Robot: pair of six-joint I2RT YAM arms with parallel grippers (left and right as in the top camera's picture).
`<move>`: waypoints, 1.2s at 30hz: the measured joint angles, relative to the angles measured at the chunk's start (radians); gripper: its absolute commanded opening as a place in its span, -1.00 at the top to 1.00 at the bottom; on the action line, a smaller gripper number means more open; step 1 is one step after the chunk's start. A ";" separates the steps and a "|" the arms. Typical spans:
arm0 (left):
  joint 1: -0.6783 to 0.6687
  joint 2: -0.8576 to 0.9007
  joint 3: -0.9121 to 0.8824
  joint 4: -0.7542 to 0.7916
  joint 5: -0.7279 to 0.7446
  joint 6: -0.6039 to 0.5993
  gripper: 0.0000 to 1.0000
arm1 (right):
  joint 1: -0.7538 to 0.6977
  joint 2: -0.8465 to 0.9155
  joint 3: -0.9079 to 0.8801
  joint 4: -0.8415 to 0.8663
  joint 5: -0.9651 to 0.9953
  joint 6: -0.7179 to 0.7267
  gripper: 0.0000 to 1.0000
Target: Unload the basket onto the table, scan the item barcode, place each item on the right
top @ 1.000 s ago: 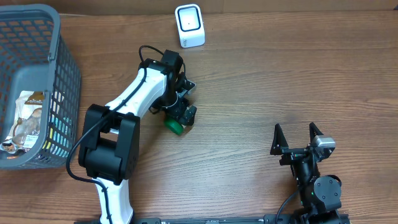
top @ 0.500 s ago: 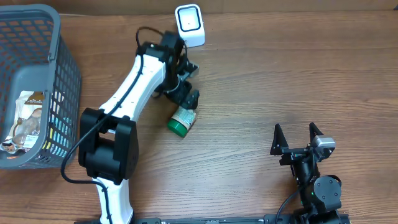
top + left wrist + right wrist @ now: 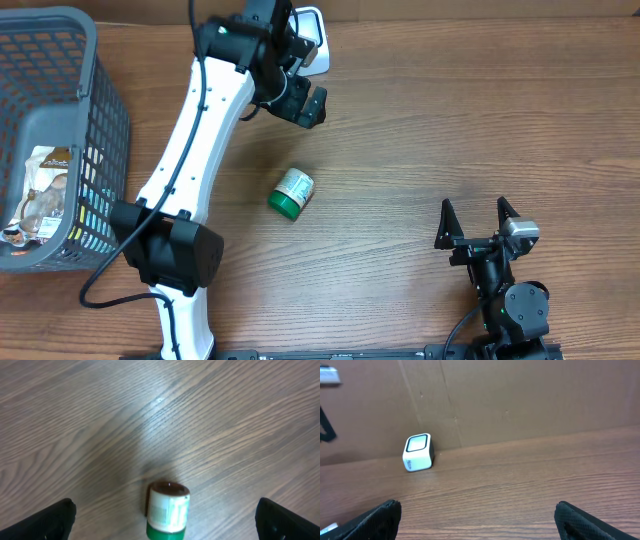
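1. The jar (image 3: 291, 193) lay on its side on the desk (image 3: 450, 120), apart from the scanner (image 3: 418, 452).
2. The left tool (image 3: 303, 98) was wide open and empty, near the scanner. The right tool (image 3: 480, 222) was open too.
3. The step looked like release: the left tool had let go of the jar and was lifting away from it.

The wooden table (image 3: 420, 130) carries a green-capped bottle (image 3: 291, 193) lying on its side near the middle. A white scanner (image 3: 418, 452) stands at the far edge. A grey mesh basket (image 3: 105, 130) sits at the far left corner.
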State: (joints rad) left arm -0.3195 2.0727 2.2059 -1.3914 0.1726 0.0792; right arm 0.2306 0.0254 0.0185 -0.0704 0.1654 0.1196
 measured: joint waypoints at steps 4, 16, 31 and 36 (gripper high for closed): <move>0.048 0.005 0.165 -0.112 0.002 -0.043 -0.99 | 0.000 0.000 0.000 -0.001 0.000 -0.001 -1.00; 0.575 -0.010 0.602 -0.289 -0.034 -0.277 -0.99 | 0.000 0.000 0.000 -0.001 0.000 0.000 -1.00; 1.044 -0.035 0.325 -0.249 -0.129 -0.355 -1.00 | 0.000 0.000 0.000 -0.001 0.000 0.000 -1.00; 1.054 -0.034 0.095 -0.119 -0.116 -0.284 -1.00 | 0.000 0.000 0.000 0.000 0.000 0.000 -1.00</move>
State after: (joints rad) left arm 0.7345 2.0384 2.3005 -1.5108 0.0563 -0.2047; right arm 0.2306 0.0254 0.0185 -0.0708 0.1650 0.1196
